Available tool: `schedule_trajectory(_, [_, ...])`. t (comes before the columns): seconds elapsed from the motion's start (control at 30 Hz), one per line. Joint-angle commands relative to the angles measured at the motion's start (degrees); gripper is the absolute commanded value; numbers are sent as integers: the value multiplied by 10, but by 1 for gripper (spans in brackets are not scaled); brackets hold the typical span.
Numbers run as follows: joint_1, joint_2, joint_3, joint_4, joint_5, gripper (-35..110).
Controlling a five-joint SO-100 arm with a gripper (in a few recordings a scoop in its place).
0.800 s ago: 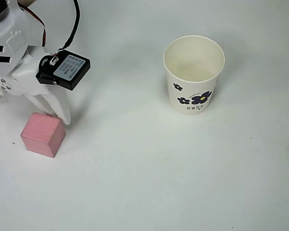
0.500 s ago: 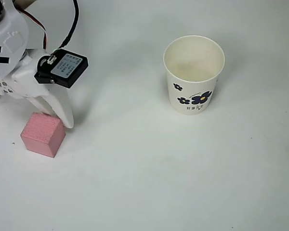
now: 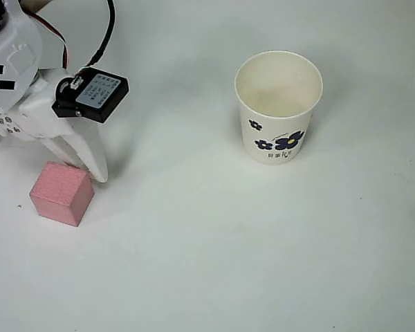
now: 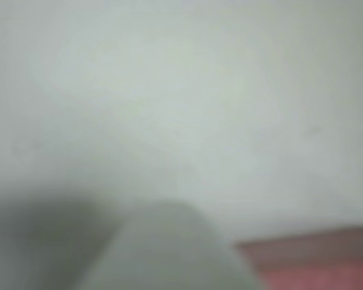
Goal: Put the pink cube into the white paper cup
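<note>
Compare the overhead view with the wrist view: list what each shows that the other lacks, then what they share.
Overhead alone: the white paper cup, upright and empty, far right of the pink cube, plus the arm's white body and black servo. Wrist alone: a blurred close-up of one pale finger low in the picture. Shared: the cube, the white table and the gripper beside the cube.

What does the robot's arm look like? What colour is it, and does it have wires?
In the overhead view the arm is white plastic with small black slots and screw holes. A black box-shaped motor with a pale printed label sits on its side. A black cable and thin red wires run up from it. The gripper has smooth, white, tapered fingers.
</note>
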Motion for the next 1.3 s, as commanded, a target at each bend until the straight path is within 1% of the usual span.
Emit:
schedule_trajectory(0.0, [-12,9,-15,11,4,0])
schedule_trajectory(0.23, [-30,10,-15,9,4,0])
schedule_trajectory(0.33, [-35,10,-17,11,21,0])
schedule_trajectory(0.77, [-33,-3,-107,83,40,0])
schedule_trajectory(0.9, [-33,-78,-168,98,38,0])
schedule_trajectory(1.07, [-15,-215,-298,142,20,0])
schedule_trajectory(1.27, [20,-233,-345,178,-4,0])
